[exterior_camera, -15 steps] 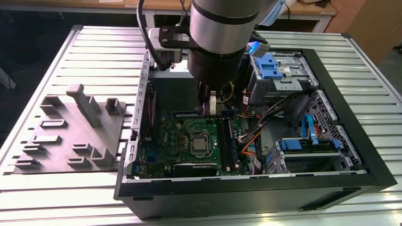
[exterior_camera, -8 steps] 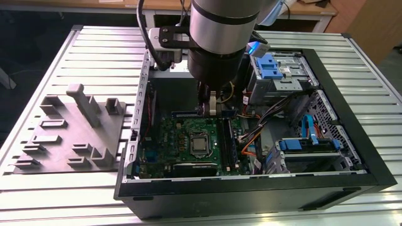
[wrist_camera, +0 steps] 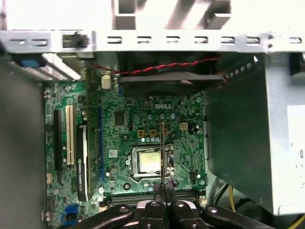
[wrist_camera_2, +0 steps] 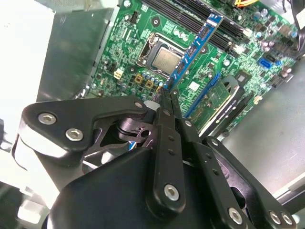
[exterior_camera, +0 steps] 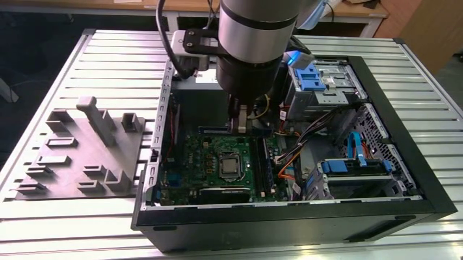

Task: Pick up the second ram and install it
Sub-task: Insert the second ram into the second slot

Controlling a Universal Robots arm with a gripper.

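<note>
The gripper point(wrist_camera_2: 167, 95) is pinched tight on the middle of the memory stick point(wrist_camera_2: 193, 50), fingers closed right onto the blue board, and the stick juts out over the green motherboard point(wrist_camera_2: 119, 47).

The second wrist view catches its flat face, with a row of dark chips. In the first wrist view the same memory stick point(wrist_camera: 163, 152) is edge-on, a thin line passing just beside the silver processor point(wrist_camera: 149, 161). It runs crosswise to the long black slots point(wrist_camera_2: 183, 10) and sits in none of them.

On writing, there is white lettering printed on the motherboard near the processor. A white label point(wrist_camera: 296, 138) sits on the grey power supply point(wrist_camera: 248, 143), its print too small to read. That metal wall stands close alongside, so room is tight.

In the exterior view the arm point(exterior_camera: 257, 32) drops into the open black case point(exterior_camera: 289, 216). The blue drive cage point(exterior_camera: 315, 76) is just beside it on the exterior view's right. The memory stick point(exterior_camera: 216, 130) juts out to the exterior view's left and right. Outside the case, a grey holder block point(exterior_camera: 79, 146) sits on the slatted table point(exterior_camera: 123, 59).
</note>
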